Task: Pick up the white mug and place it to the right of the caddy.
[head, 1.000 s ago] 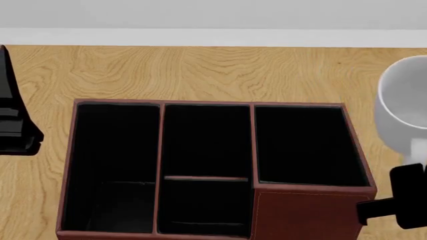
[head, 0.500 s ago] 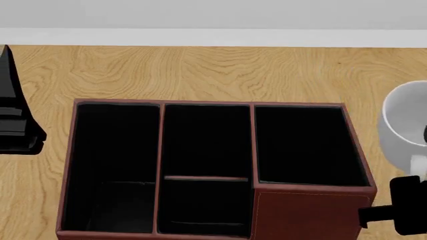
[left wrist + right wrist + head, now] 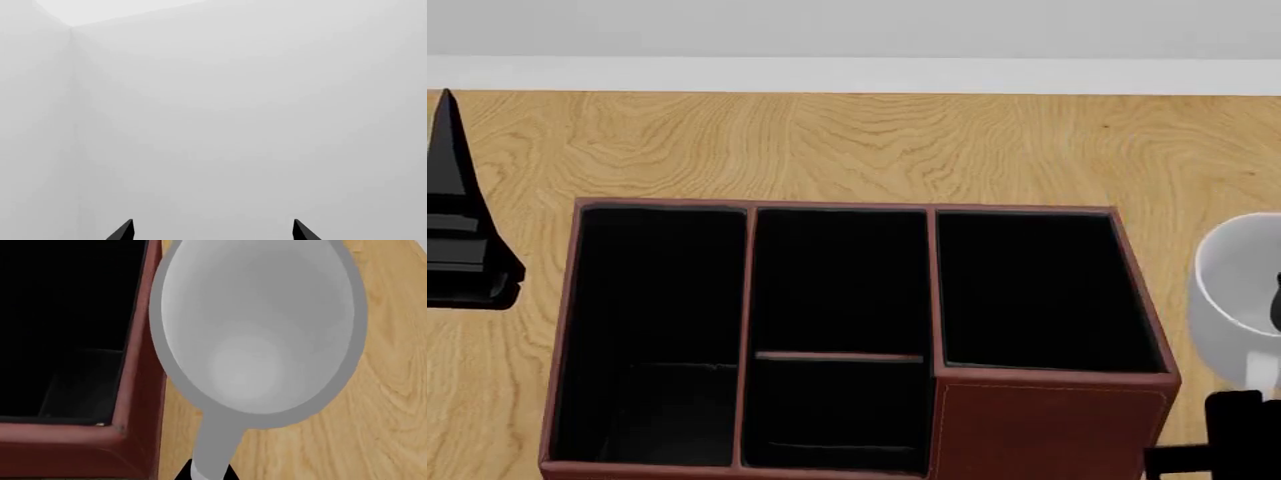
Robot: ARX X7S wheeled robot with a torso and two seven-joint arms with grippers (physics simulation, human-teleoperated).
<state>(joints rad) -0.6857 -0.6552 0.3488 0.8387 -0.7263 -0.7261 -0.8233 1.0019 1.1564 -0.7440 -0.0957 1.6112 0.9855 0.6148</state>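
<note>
right gripper (image 3: 1241, 440) shows only as black parts at the lower right corner of the head view, w/ the white mug (image 3: 1238, 295) just above it at the right edge. in the right wrist view the white mug's handle runs down to the bottom edge btw dark finger tips, so the claw looks closed on the handle, though the pads are barely in frame. mug is held upright, mouth open to the camera, just beside the caddy (image 3: 854, 340) and its reddish-brown wall, over the wood table (image 3: 854, 150); can't tell if it touches the table. caddy fills the centre of the head view, black-lined compartments. left gripper (image 3: 212, 232) spread wide, two dark tips at the bottom edge of the left wrist view facing a blank pale wall; it shows at the left edge of the head view.
</note>
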